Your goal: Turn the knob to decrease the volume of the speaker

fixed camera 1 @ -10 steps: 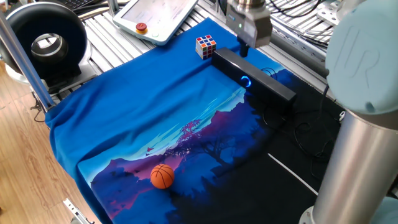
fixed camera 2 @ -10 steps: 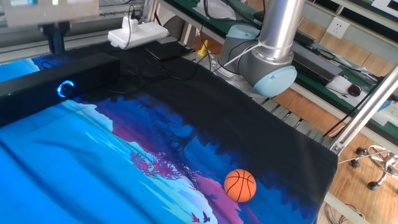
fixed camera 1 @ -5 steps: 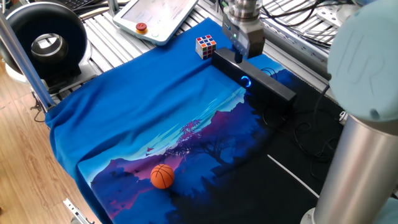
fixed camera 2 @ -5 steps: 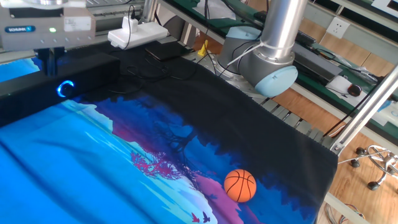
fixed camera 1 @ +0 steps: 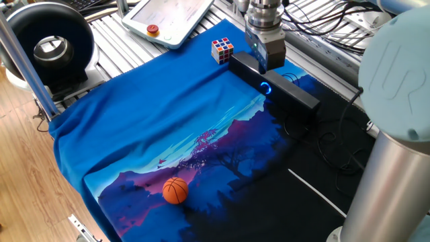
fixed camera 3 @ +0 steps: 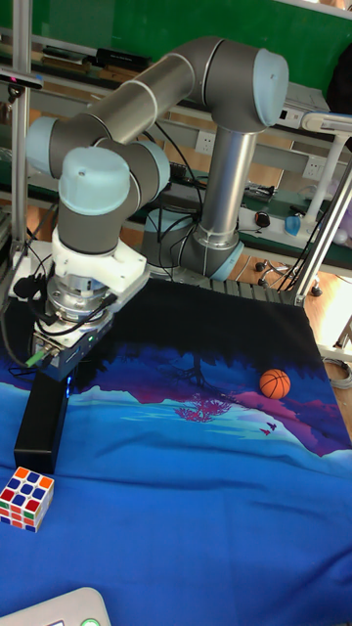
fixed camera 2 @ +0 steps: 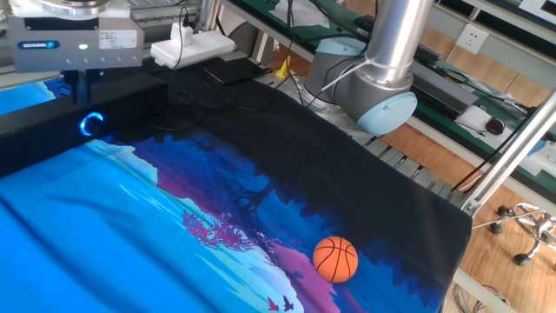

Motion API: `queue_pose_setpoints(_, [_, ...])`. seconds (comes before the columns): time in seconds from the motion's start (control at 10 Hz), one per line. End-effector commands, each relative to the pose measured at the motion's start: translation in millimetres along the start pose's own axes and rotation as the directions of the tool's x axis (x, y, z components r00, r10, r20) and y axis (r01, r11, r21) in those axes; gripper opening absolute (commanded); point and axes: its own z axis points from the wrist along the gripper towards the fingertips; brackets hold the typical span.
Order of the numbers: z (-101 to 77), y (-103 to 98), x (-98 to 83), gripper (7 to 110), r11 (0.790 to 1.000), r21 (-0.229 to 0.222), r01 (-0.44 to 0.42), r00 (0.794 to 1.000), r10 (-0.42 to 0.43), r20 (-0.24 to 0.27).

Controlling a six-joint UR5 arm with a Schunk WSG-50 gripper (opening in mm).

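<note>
Knob (fixed camera 1: 266,87), small black dial with glowing blue ring on slim matte-black speaker bar (fixed camera 1: 285,94): rigid, likely slick; pinch its rim. Two-finger gripper (fixed camera 1: 261,64) above bar; finger spacing unclear.

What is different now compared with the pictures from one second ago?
The gripper has come down toward the speaker and now hangs low just above its top, behind the knob with its blue ring. Nothing was grasped or released; whether the fingers are open is hidden. The speaker, the puzzle cube and the orange ball stayed where they were.
</note>
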Motion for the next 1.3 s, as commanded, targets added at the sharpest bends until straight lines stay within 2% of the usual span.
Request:
queue_pose_setpoints(0.0, [-0.5,4,0.2,7,0.994,-0.009,-0.113,0.994,0.113,-0.002])
queue_pose_setpoints(0.1, [-0.7,-6,-7.9,7,0.998,0.030,-0.049,0.998,0.048,0.033])
queue_pose_setpoints(0.2, [-1.0,-5,-14.5,7,0.999,0.025,0.032,0.998,-0.033,0.057])
queue_pose_setpoints(0.3, [-1.4,-10,-18.6,7,0.996,0.050,0.073,0.995,-0.077,0.070])
queue_pose_setpoints(0.4, [-1.0,-12,-9.9,7,0.990,0.059,0.129,0.991,-0.131,0.032])
queue_pose_setpoints(0.5, [-0.7,-5,-7.0,7,0.988,0.031,0.154,0.988,-0.155,0.023])
queue_pose_setpoints(0.6, [-0.9,-12,-3.8,7,0.985,0.056,0.163,0.987,-0.163,0.006])
queue_pose_setpoints(0.7, [-3.0,-32,-12.4,7,0.974,0.139,0.180,0.982,-0.185,0.024])
queue_pose_setpoints(0.8, [-6.2,-39,-35.3,7,0.972,0.181,0.148,0.979,-0.170,0.113])
queue_pose_setpoints(0.9, [-4.9,-27,-37.5,7,0.984,0.133,0.123,0.981,-0.140,0.133])
queue_pose_setpoints(1.0, [-3.8,-19,-35.1,7,0.988,0.100,0.121,0.983,-0.133,0.128])
queue_pose_setpoints(1.1, [-3.9,-11,-39.7,7,0.989,0.069,0.127,0.979,-0.136,0.151])
queue_pose_setpoints(1.2, [-4.7,-10,-44.1,7,0.989,0.070,0.132,0.975,-0.142,0.168])
